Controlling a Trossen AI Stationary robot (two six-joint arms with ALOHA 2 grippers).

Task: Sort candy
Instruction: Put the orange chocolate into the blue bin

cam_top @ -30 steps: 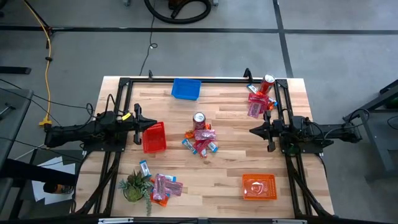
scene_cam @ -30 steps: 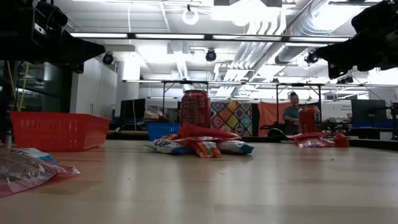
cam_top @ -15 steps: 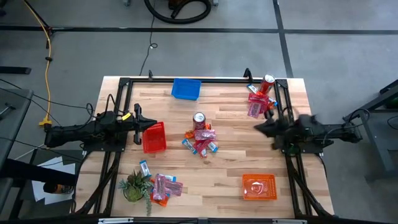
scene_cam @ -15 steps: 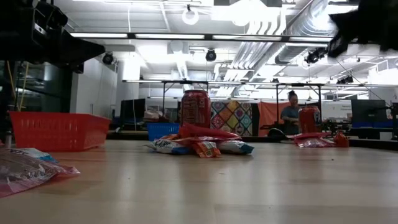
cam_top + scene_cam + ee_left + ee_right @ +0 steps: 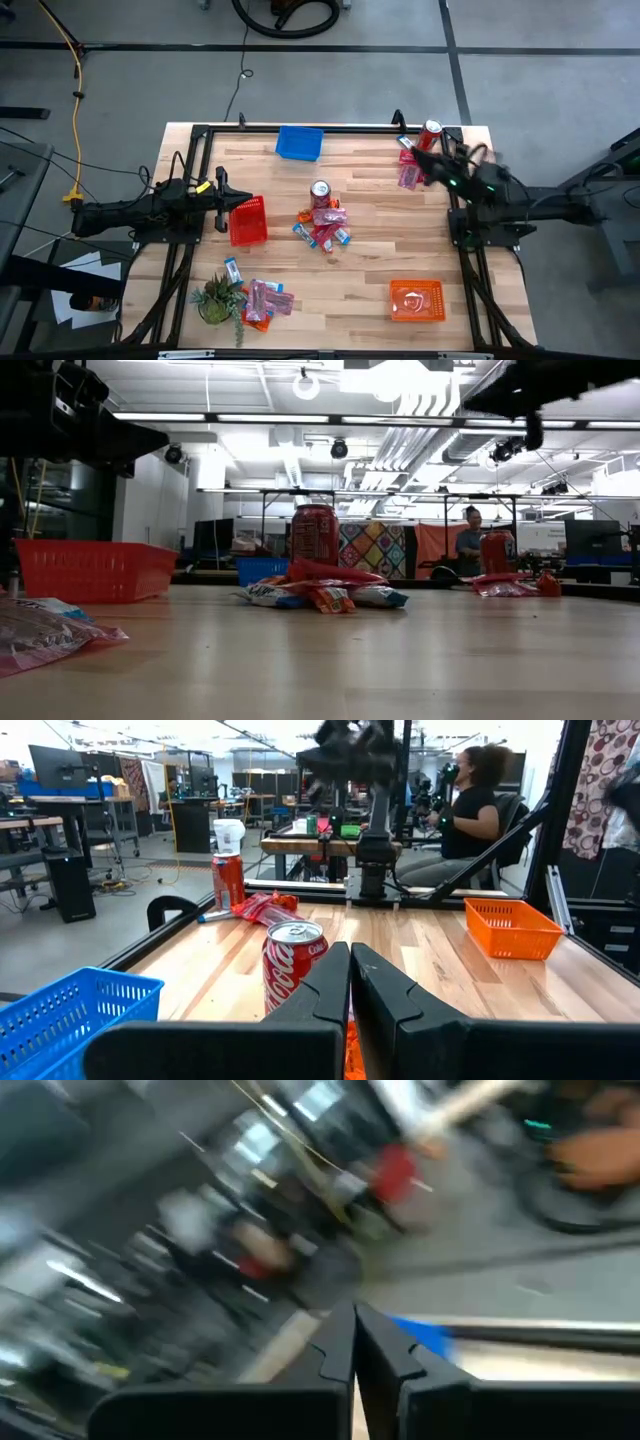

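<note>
Orange basket [image 5: 416, 300] appears to hold one packet; the red basket [image 5: 248, 220] and blue basket [image 5: 299, 142] look empty, so sorting has barely begun. Most candy lies loose: a central pile [image 5: 323, 227] well ahead of the left gripper [image 5: 237, 203], a corner pile [image 5: 411, 166] just beside the right gripper [image 5: 421, 158], and another [image 5: 262, 298] by the plant [image 5: 215, 298]. Both grippers' fingers are pressed together, holding nothing.
</note>
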